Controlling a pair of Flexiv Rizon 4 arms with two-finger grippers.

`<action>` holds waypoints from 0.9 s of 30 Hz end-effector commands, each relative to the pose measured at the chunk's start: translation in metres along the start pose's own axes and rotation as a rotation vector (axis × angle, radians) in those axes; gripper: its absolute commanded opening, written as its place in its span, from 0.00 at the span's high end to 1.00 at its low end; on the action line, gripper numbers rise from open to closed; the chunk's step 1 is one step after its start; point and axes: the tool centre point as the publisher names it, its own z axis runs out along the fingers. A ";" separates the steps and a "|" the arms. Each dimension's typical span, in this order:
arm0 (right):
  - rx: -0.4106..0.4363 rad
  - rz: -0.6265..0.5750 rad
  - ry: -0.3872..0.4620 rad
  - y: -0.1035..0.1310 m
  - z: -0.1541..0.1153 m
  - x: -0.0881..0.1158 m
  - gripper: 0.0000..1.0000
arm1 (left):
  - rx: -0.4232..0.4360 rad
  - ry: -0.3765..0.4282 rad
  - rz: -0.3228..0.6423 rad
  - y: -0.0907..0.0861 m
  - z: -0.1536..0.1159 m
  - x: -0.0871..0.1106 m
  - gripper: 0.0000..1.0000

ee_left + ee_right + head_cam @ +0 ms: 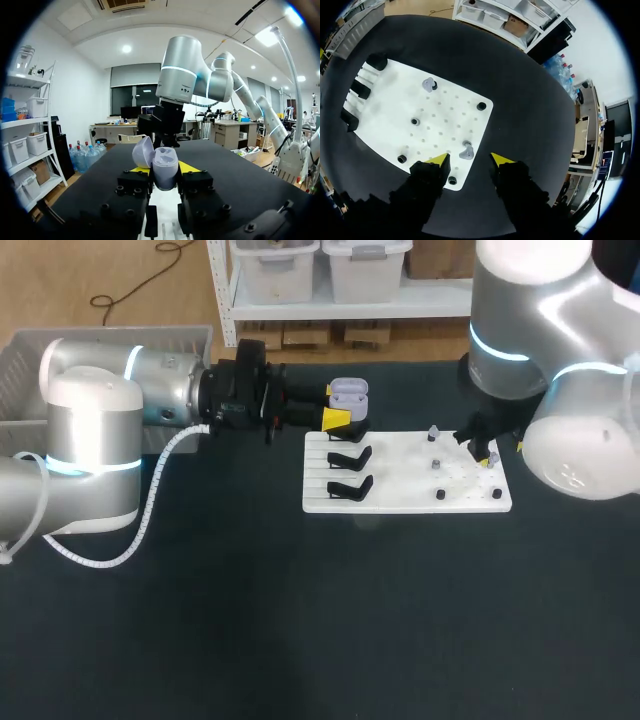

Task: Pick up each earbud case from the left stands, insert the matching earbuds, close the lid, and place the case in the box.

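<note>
Lilac case (348, 392), lid open, in left end effector (165, 170)

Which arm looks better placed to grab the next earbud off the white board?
Right. The right tool, open, hangs just over an earbud on the white board; the left tool is busy, shut on the open case.
</note>
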 end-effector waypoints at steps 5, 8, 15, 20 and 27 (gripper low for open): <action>0.058 -0.004 -0.051 0.006 0.002 0.005 0.57 | 0.000 -0.001 0.001 0.000 0.000 0.001 1.00; 0.084 -0.006 -0.058 0.005 0.004 0.005 0.57 | 0.000 -0.001 0.001 0.000 0.000 0.001 1.00; 0.101 -0.005 -0.064 0.007 0.008 0.005 0.59 | 0.000 -0.001 0.001 0.000 0.000 0.001 1.00; 0.130 -0.003 -0.089 0.005 0.010 0.002 0.61 | 0.000 -0.001 0.001 0.000 0.000 0.001 1.00; 0.150 -0.007 -0.098 0.004 0.013 -0.003 0.64 | 0.000 -0.001 0.001 0.000 0.000 0.001 1.00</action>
